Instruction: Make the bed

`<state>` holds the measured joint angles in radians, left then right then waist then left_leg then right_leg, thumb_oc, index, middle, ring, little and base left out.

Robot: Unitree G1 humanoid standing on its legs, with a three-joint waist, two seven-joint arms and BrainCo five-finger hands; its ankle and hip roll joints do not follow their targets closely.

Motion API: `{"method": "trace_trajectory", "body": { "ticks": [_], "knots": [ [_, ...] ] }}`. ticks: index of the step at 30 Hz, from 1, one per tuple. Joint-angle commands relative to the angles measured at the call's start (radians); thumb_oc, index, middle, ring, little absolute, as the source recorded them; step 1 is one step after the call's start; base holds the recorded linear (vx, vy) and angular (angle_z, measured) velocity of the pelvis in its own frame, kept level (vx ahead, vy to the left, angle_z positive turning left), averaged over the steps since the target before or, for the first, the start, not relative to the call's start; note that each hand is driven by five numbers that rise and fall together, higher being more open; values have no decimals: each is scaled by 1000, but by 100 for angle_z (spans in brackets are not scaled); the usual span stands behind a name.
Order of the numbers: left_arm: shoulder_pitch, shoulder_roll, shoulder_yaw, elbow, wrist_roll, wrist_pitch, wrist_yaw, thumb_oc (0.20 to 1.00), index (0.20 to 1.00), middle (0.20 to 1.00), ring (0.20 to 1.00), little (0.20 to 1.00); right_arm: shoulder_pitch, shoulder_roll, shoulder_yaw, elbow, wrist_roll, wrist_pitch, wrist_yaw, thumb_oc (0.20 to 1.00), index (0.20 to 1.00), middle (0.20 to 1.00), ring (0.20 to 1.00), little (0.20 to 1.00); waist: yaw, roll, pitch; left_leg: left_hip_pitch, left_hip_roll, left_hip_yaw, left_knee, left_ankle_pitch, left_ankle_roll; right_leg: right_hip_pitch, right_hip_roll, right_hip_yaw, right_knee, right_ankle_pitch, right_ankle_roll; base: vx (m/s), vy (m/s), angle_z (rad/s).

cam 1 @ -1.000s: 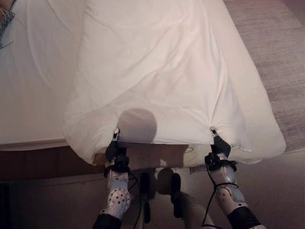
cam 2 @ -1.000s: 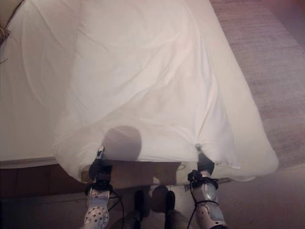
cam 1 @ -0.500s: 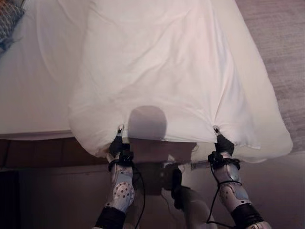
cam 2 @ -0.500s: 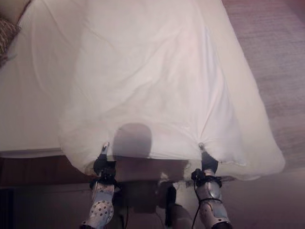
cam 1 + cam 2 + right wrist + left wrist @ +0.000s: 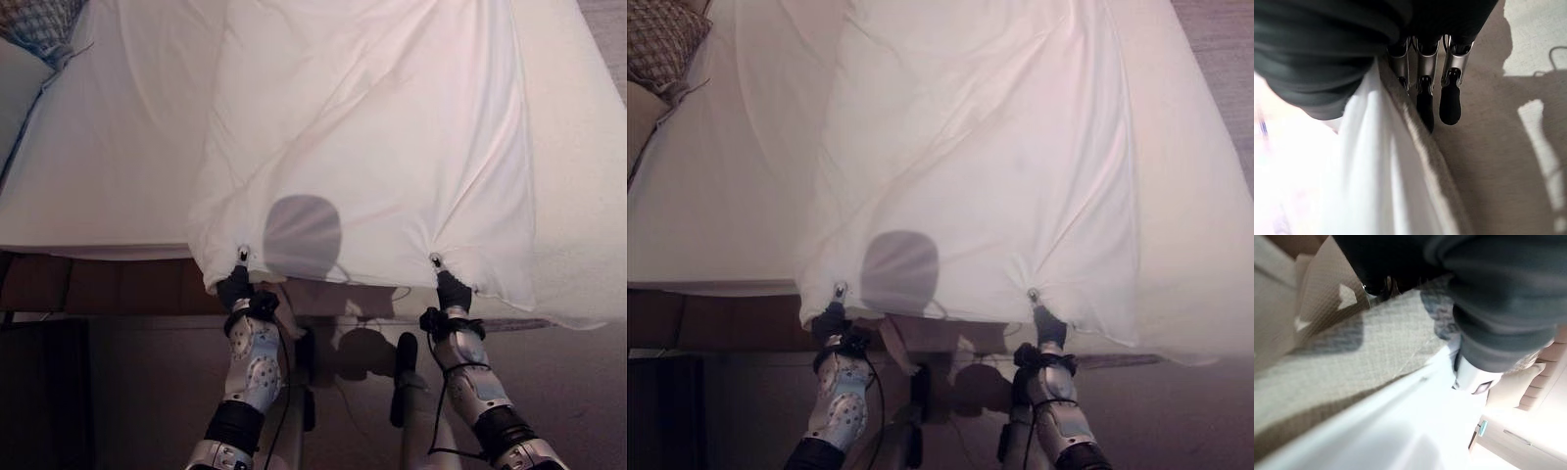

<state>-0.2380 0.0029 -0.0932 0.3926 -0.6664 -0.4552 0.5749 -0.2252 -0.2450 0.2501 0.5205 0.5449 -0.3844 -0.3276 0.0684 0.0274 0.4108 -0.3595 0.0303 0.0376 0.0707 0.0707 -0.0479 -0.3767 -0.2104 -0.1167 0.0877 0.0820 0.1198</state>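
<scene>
Head views: white duvet (image 5: 372, 147) lies along the bed (image 5: 98, 186), its foot hem pinched by left hand (image 5: 238, 284) and right hand (image 5: 450, 289), set apart, likely to keep the hem taut and square; patterned pillow (image 5: 661, 39) sits at far left. Left wrist view: cover (image 5: 1498, 318) blocks the fingers, but the head view shows the pinch. Right wrist view: fingers (image 5: 1449, 105) curl beside white cloth (image 5: 1366, 166), consistent with gripping the hem.

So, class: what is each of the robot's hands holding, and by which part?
Both pinch the white duvet along its near edge: the left hand near its left corner, the right hand near its right corner.
</scene>
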Motion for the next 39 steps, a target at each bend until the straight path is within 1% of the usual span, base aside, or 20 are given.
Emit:
{"method": "trace_trajectory", "body": {
  "ticks": [1,3,6,7,8,9,11,12,14,15,16,17,18,19,20,21,22,31,33,39],
  "knots": [
    [63,128,230,112,-20,-82,106,200,200,200,200,200,60,-41,-48,92,-28,5,-23,200,200,200,200,200,21,-59,-13,-59,-4,-27,27,3,-19,40,-69,10,-118,96,69,4,-36,4],
    [48,123,240,200,-49,-75,107,200,200,200,200,200,51,-34,-41,143,-35,23,-16,200,200,200,200,200,19,-59,-9,-55,0,-27,21,7,-22,42,-65,9,-119,95,68,5,-38,-1],
    [-1,136,269,566,-73,32,65,200,200,200,200,200,23,-7,-25,387,-32,116,39,200,200,200,200,200,11,-62,-6,-29,22,-26,-12,23,-33,47,-51,9,-118,88,64,8,-57,-4],
    [-3,138,270,568,-75,31,64,200,200,200,200,200,21,-7,-25,388,-31,116,40,200,200,200,200,200,11,-63,-7,-32,21,-26,-14,26,-32,44,-52,10,-119,90,64,18,-73,-2],
    [-18,145,286,727,-55,83,62,200,200,200,200,200,14,8,-31,500,-53,149,46,200,200,200,200,200,4,-66,-11,-16,34,-22,-36,34,-40,49,-44,7,-123,87,62,9,-47,0],
    [-19,146,287,729,-56,82,61,200,200,200,200,200,13,8,-31,501,-52,149,46,200,200,200,200,200,4,-67,-12,-18,33,-22,-38,37,-39,46,-44,7,-124,89,62,29,-99,-2],
    [-15,156,301,818,-28,124,49,200,200,200,200,200,12,21,-38,585,-74,176,55,200,200,200,200,200,-2,-72,-21,-6,44,-23,-65,48,-44,47,-38,6,-136,95,61,25,-74,-5],
    [-3,153,292,883,-5,174,13,200,200,200,200,200,15,28,-49,658,-96,204,60,200,200,200,200,200,-4,-75,-32,6,53,-23,-93,61,-48,49,-33,2,-148,100,62,21,-49,-3],
    [3,152,287,907,3,197,0,200,200,200,200,200,15,31,-60,691,-96,215,65,200,200,200,200,200,-6,-76,-38,14,58,-23,-112,69,-52,52,-30,0,-155,102,62,36,-66,2],
    [16,148,273,942,-6,240,-65,206,206,206,206,206,13,34,-81,747,-98,245,73,200,200,200,200,200,-9,-77,-51,28,66,-23,-137,79,-56,57,-26,-2,-166,106,64,39,-60,5],
    [15,149,272,943,-7,240,-67,294,294,294,294,294,12,34,-82,748,-98,244,73,200,200,200,200,200,-9,-76,-50,29,67,-23,-139,80,-56,57,-25,-2,-167,106,64,34,-50,2],
    [20,148,257,949,25,261,-80,551,551,551,551,551,12,39,-93,769,-95,251,75,200,200,200,200,200,-11,-76,-57,35,70,-25,-152,85,-58,60,-24,-1,-171,107,64,30,-37,-1],
    [29,138,220,956,39,291,-142,1000,1000,1000,1000,1000,16,45,-104,790,-87,265,92,200,200,200,200,200,-17,-71,-69,38,74,-32,-158,90,-62,64,-19,-2,-173,108,63,29,-37,-2],
    [29,139,219,956,39,291,-143,1000,1000,1000,1000,1000,16,45,-104,790,-87,265,92,200,200,200,200,200,-17,-70,-70,38,74,-32,-158,90,-62,64,-19,-2,-173,108,62,33,-53,3],
    [38,142,195,956,74,297,-158,1000,1000,1000,1000,1000,16,48,-114,806,-78,274,105,614,614,614,614,614,-22,-69,-82,37,81,-38,-158,91,-67,69,-16,-5,-174,106,62,15,-31,5],
    [38,142,195,956,74,297,-158,1000,1000,1000,1000,1000,16,48,-114,806,-78,274,106,614,614,614,614,614,-22,-68,-82,37,81,-39,-158,91,-67,69,-16,-6,-174,106,61,38,-74,7],
    [45,142,180,956,92,308,-172,1000,1000,1000,1000,1000,22,52,-117,814,-59,285,134,1000,1000,1000,1000,1000,-23,-67,-93,44,87,-40,-158,91,-68,78,-16,-10,-175,105,62,24,-44,7],
    [131,155,23,872,380,259,-145,1000,1000,1000,1000,1000,70,64,-106,809,-84,264,165,1000,1000,1000,1000,1000,-12,-50,-120,81,82,-50,-158,78,-63,121,-24,-17,-175,93,66,20,-20,5],
    [172,169,-50,858,529,258,-132,1000,1000,1000,1000,1000,88,64,-116,810,-76,249,164,1000,1000,1000,1000,1000,-8,-43,-122,85,80,-53,-158,74,-62,129,-28,-23,-175,89,68,0,0,0],
    [211,201,-126,767,608,216,-164,1000,1000,1000,1000,1000,93,57,-65,724,-101,224,180,1000,1000,1000,1000,1000,-6,-36,-117,82,79,-50,-158,73,-62,125,-28,-23,-175,88,71,0,0,0]
  ]
}}
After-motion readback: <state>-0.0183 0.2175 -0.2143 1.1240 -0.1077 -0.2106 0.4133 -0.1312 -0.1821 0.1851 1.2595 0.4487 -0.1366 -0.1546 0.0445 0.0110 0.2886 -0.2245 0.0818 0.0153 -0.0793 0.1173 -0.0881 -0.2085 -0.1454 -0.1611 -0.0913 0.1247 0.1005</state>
